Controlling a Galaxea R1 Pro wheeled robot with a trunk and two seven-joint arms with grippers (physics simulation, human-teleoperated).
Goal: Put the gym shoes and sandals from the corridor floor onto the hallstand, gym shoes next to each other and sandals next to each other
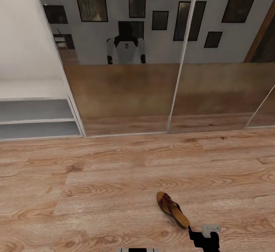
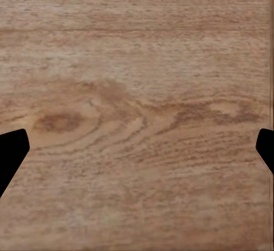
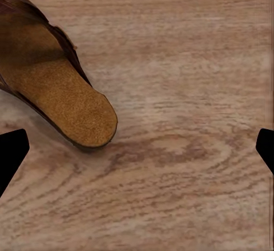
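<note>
One dark brown sandal (image 1: 172, 208) with a tan footbed lies on the wood-plank corridor floor (image 1: 95, 175), heel end toward me. My right gripper (image 1: 203, 237) hovers just beyond the heel, open. In the right wrist view the sandal's heel (image 3: 54, 79) sits off to one side of the open right gripper (image 3: 137, 148), with bare floor between the fingertips (image 3: 11, 148). My left gripper (image 2: 137, 148) is open over bare planks. The pale grey-white hallstand (image 1: 36, 120), with a bench top and two low open shelves, stands at the left. The gym shoes are out of view.
Mirrored sliding doors (image 1: 126, 95) run along the wall ahead, reflecting the floor, framed pictures and the robot (image 1: 126, 47). Wide open floor lies between the sandal and the hallstand.
</note>
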